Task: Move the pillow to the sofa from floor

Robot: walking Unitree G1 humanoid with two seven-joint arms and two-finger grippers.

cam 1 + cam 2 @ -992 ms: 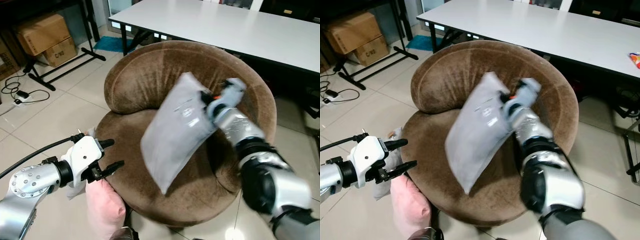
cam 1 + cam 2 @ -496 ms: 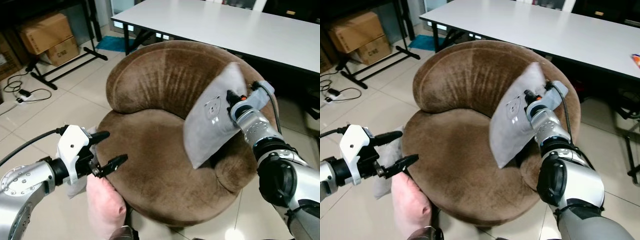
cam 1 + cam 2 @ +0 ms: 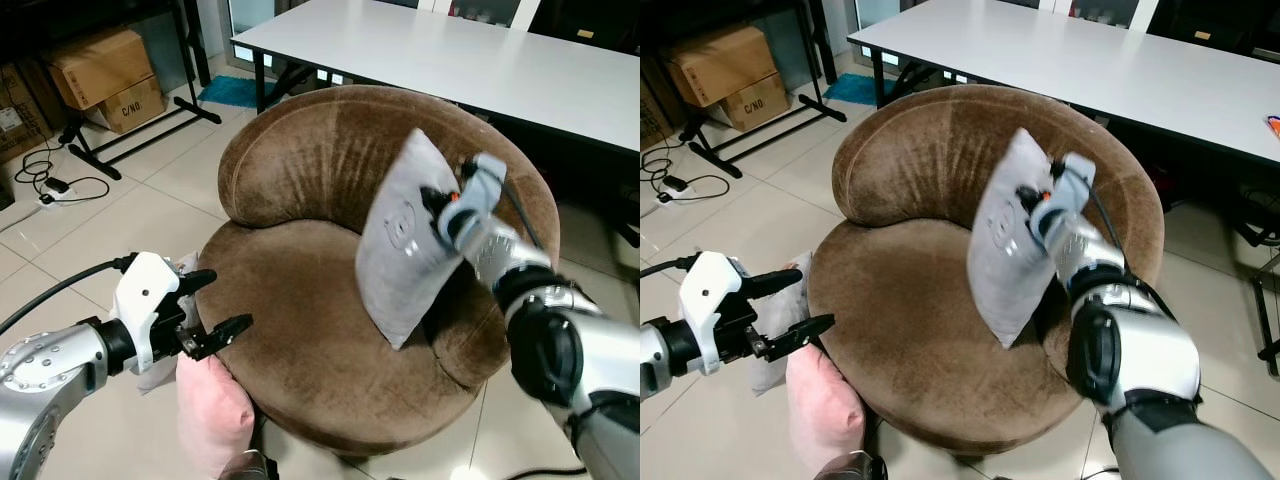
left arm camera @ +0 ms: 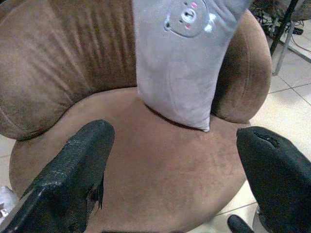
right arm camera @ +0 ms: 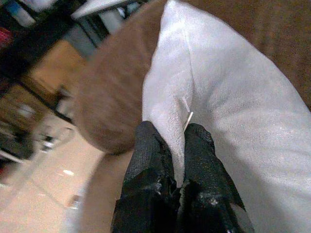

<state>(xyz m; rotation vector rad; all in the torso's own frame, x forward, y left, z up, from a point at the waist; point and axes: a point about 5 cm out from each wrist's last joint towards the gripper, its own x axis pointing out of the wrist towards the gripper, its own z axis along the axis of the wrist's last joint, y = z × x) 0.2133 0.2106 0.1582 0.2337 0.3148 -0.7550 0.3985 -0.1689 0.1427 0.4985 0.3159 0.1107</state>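
Pillow (image 3: 405, 240), grey and soft with a small bear print, is held nearly upright over the brown velvety sofa (image 3: 300, 330), toward 2 o'clock of the round seat, its lower corner apparently touching the cushion, so that it can be set against the curved backrest. A seam edge is pinched between the pressed-together fingers (image 5: 146, 160) of the right gripper (image 5: 167, 145). The left gripper (image 3: 215, 305) hovers at 8 o'clock beside the seat, fingers spread and empty, above a pink cushion (image 3: 210, 415) on the tiled floor (image 3: 120, 210).
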